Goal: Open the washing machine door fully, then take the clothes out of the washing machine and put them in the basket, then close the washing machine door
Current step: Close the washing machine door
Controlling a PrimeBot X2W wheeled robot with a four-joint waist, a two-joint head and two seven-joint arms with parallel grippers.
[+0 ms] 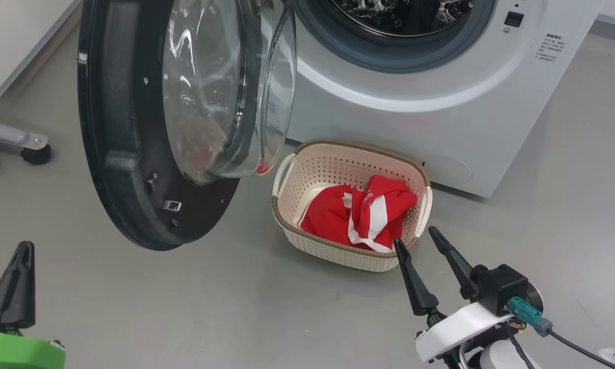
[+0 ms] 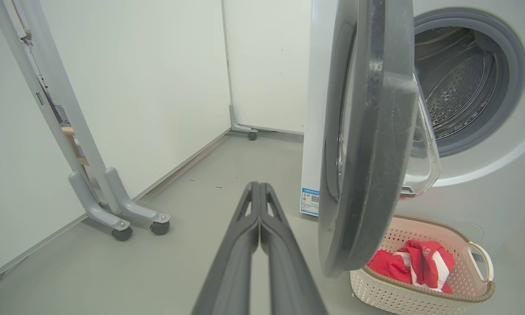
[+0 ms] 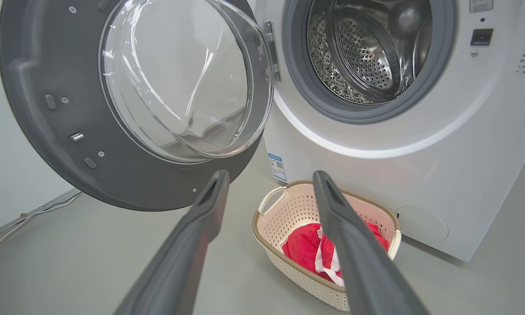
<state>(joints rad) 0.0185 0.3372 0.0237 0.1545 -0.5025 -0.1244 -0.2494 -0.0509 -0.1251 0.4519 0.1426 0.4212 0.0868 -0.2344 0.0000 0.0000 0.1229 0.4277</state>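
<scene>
Currently your left gripper [image 2: 259, 184], pressed together, has the washing machine door [image 2: 367, 131] at its right; the spread right gripper [image 1: 415, 236] faces the basket [image 1: 338, 146].

The washing machine [image 1: 441, 102] stands in the upper right of the head view, and the washing machine door [image 1: 118, 154] hangs open at the upper left. The basket [image 1: 359, 146] sits on the floor [image 1: 236, 307] at centre, just before the machine and right of the door's lower edge, with the clothes [image 1: 333, 210] in it. The right gripper [image 1: 415, 236] is at lower right, just before the basket, and the left gripper [image 1: 24, 248] is at lower left, below the door.
</scene>
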